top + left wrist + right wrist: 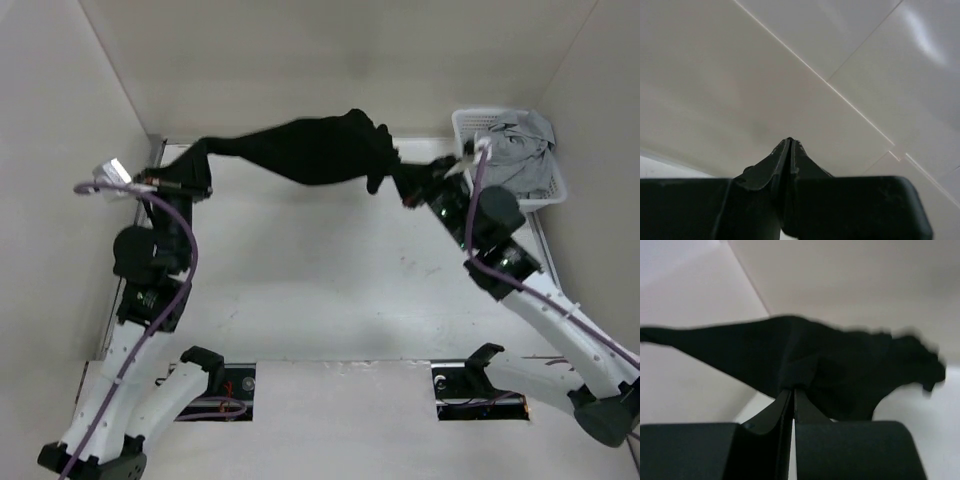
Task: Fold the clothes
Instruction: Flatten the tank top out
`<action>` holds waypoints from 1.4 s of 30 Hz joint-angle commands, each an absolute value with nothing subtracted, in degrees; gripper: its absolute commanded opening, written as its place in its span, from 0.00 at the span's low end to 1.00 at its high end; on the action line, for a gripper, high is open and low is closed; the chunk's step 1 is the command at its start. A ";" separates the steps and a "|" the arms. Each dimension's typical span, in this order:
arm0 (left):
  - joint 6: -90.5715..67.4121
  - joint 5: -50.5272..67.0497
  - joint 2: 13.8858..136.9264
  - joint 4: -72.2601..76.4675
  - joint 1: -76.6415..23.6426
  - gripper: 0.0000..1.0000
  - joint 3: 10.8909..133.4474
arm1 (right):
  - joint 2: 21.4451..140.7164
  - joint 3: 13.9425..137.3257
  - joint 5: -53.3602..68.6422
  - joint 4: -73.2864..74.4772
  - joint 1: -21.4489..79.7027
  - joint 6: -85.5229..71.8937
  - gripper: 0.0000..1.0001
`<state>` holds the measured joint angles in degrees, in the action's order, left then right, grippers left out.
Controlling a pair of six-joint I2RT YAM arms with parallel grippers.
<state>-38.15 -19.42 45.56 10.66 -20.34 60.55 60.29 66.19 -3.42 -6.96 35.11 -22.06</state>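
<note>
We're seeing the left arm (128, 352) and the right arm (560, 310) sharing one build: glossy white tube links, chunky matte black joint housings (135, 250), rounded dark base caps (605, 416). We're tracing a thin lilac cable (187, 270) along the left one and a matching lilac cable (478, 180) on the right. Up close we're noting the left gripper (790, 142) and the right gripper (792, 392): matte black tapered fingers (774, 415) on a wide black crossbar (855, 205), edges lightly scuffed.

Left gripper (790, 144) jaws pressed together, facing white wall (740, 75)
</note>
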 commanded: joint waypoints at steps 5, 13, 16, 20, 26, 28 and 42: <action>-46.75 -20.22 27.37 8.71 -19.03 0.22 22.99 | 55.38 26.05 -10.79 -20.04 38.28 -34.35 0.19; -48.96 -18.19 22.12 0.62 -17.01 0.42 14.32 | 53.51 23.62 -10.92 -13.19 32.13 -37.88 0.47; -48.61 -17.84 34.41 2.89 -16.22 0.41 17.65 | 61.67 29.95 -4.68 -11.43 31.15 -37.36 0.19; -48.87 -17.49 49.19 3.78 -15.77 0.38 22.67 | 74.76 39.26 -1.23 -11.16 30.98 -34.73 0.09; -48.34 -17.49 51.68 5.62 -14.99 0.38 22.24 | 94.10 57.36 -0.09 -9.85 28.79 -31.21 0.43; -47.90 -16.79 51.07 5.80 -14.72 0.38 21.62 | 100.60 64.21 0.17 -7.92 27.12 -30.59 0.43; -48.43 -9.14 51.76 10.89 -15.86 0.38 18.55 | 120.93 90.43 -2.29 10.80 24.56 -27.69 0.37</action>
<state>-48.25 -11.68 51.86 6.09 -15.53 19.25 119.44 85.47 -1.74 6.31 24.71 -29.54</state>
